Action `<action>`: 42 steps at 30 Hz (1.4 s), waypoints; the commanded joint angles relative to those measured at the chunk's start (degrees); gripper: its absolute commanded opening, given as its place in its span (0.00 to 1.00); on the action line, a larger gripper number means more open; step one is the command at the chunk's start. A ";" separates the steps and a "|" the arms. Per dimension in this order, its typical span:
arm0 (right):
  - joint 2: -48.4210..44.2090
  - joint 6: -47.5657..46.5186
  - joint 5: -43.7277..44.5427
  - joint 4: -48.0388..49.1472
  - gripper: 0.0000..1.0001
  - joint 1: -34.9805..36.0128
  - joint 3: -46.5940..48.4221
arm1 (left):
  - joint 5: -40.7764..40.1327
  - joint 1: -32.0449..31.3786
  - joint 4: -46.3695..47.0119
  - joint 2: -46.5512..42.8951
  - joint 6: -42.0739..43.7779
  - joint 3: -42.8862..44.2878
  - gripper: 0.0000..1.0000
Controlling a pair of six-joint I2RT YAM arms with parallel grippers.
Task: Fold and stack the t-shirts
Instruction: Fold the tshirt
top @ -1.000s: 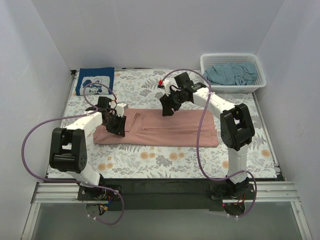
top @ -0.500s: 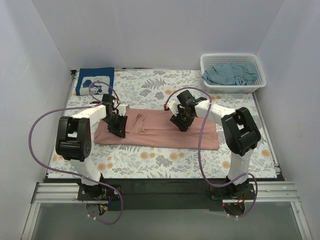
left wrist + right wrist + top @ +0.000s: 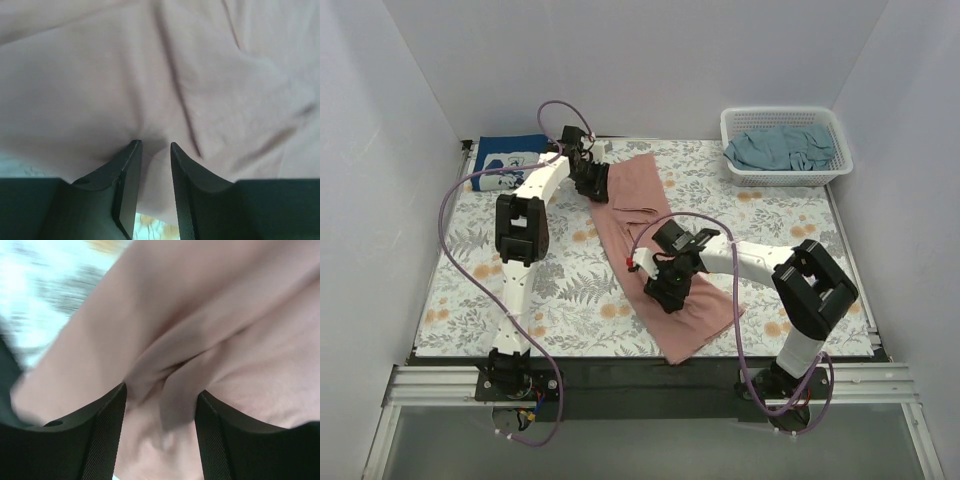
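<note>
The dusty-pink t-shirt (image 3: pixel 642 215) lies slantwise across the counter (image 3: pixel 560 295), the left fingers (image 3: pixel 127 175) pressing on its far end and the right fingers (image 3: pixel 107 430) resting open on a bunched fold nearer, so I'd judge it mid-fold, needing both ends carried together evenly.

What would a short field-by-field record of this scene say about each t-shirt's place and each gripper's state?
pink t-shirt: spread diagonally on the floral tablecloth
navy t-shirt: folded, far left corner
grey-teal t-shirt: crumpled in the white basket
left gripper: part open, pressing on the pink cloth
right gripper: open, resting on a bunched pink fold
</note>
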 commanded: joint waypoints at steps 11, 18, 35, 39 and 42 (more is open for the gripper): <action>-6.57 0.40 -2.31 -9.30 0.61 -1.17 3.17 | 2.33 -0.38 17.13 -23.92 -1.45 -21.98 0.32; -4.20 -1.36 -5.91 -10.26 0.48 -3.55 1.67 | 10.16 -2.66 18.27 -29.91 -5.15 -39.74 0.31; 7.68 1.28 -25.85 -11.23 0.30 -3.11 4.04 | 3.48 -2.67 13.79 -14.35 -4.54 -28.87 0.27; 3.20 1.01 -26.39 -12.81 0.34 -5.13 8.08 | 7.61 -1.87 14.84 -18.39 -2.09 -29.39 0.29; 2.14 1.36 -24.73 -13.16 0.36 -8.64 12.99 | 10.33 -1.70 16.16 -23.57 -1.55 -31.58 0.29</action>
